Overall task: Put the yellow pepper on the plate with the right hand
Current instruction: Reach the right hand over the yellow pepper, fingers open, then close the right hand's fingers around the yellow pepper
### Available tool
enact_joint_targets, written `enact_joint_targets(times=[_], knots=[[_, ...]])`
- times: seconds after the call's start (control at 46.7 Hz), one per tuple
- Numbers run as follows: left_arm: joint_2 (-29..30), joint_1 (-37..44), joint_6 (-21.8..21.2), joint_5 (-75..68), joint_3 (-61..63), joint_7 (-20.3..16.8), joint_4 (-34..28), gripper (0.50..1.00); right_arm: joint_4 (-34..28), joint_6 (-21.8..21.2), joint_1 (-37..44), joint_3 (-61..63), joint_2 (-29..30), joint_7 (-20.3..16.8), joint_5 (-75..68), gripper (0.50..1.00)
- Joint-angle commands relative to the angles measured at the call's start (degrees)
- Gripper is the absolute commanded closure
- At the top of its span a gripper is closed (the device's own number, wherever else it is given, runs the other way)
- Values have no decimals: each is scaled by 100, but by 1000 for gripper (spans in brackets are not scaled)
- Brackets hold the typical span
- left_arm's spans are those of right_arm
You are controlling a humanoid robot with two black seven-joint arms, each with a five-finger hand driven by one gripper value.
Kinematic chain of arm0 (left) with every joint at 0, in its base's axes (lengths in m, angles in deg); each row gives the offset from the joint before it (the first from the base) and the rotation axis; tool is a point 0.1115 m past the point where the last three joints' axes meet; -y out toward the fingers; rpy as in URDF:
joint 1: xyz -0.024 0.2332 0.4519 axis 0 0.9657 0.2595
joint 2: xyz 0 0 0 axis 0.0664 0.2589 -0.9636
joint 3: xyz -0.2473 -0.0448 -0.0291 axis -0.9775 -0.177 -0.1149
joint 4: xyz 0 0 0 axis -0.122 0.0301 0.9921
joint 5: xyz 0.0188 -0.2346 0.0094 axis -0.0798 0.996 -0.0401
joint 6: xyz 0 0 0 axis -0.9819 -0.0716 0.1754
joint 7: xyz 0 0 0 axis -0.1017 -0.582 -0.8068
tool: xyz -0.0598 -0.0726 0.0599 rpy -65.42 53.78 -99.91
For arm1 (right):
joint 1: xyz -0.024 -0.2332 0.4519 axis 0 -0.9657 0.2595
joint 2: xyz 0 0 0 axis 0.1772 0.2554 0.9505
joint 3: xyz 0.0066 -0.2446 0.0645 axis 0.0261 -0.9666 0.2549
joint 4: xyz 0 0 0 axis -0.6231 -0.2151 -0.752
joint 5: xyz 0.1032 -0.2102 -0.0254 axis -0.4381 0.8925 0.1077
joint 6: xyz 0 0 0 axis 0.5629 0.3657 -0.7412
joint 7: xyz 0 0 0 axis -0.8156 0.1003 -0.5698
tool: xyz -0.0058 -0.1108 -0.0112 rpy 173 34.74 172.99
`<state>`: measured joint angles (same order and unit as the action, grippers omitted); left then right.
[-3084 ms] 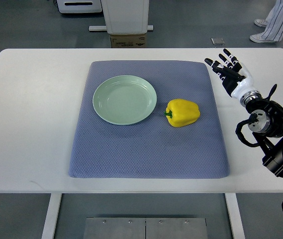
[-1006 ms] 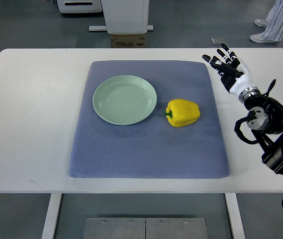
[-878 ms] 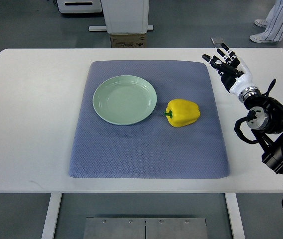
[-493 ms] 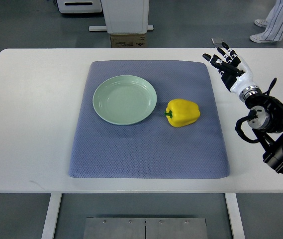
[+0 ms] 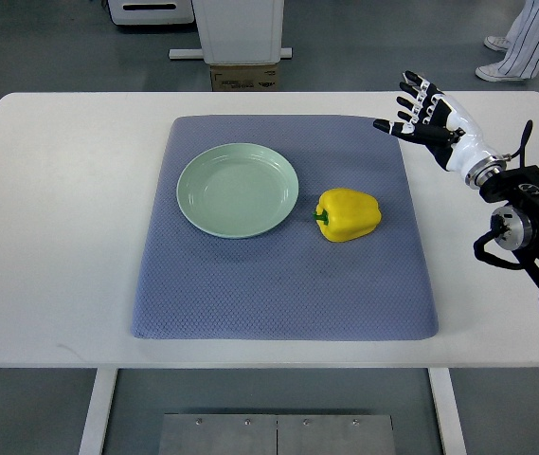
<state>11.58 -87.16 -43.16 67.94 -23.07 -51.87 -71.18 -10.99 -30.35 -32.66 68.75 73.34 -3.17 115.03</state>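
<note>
A yellow pepper (image 5: 348, 214) lies on its side on the blue-grey mat (image 5: 283, 284), its green stem pointing left. Just left of it sits an empty pale green plate (image 5: 238, 190). My right hand (image 5: 425, 118) hovers over the mat's far right corner, up and to the right of the pepper and well apart from it. Its fingers are spread and hold nothing. Its black arm (image 5: 530, 232) comes in from the right edge. No left arm shows.
The mat lies on a white table (image 5: 61, 218). Beyond the table's far edge stand a white machine base with a cardboard box (image 5: 244, 76). A person's legs and shoes (image 5: 520, 43) show at the top right.
My right hand has lifted and swung a little leftward, its thumb now reaching over the mat's corner; the forearm has moved right and up. Pepper and plate have not moved.
</note>
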Motion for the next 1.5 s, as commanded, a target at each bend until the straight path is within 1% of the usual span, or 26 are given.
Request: enact_joint_targets(times=[0.0,0.214,0.343,0.45,0.685,0.835,1.049,1.478], knots=[[0,0,-2,0,0,0,0,500,-230,-110,85,-208,-129,15,277,511],[0,0,-2,0,0,0,0,500,-854,-207,296,-559,-480,7,971,511],[0,0,-2,0,0,0,0,500,-995,-453,577,-884,-586,7,1226,511],[0,0,-2,0,0,0,0,500,-1109,-489,806,-1253,-691,7,1507,511],[0,0,-2,0,0,0,0,500,-1127,-480,1237,-2132,-700,15,2087,513],[0,0,-2,0,0,0,0,500,-1118,-471,1395,-2475,-700,15,2308,513],[0,0,-2,0,0,0,-9,500,-1118,-462,1527,-2923,-718,15,2580,513],[0,0,7,0,0,0,0,500,-1109,-445,1501,-3381,-779,42,2888,517]])
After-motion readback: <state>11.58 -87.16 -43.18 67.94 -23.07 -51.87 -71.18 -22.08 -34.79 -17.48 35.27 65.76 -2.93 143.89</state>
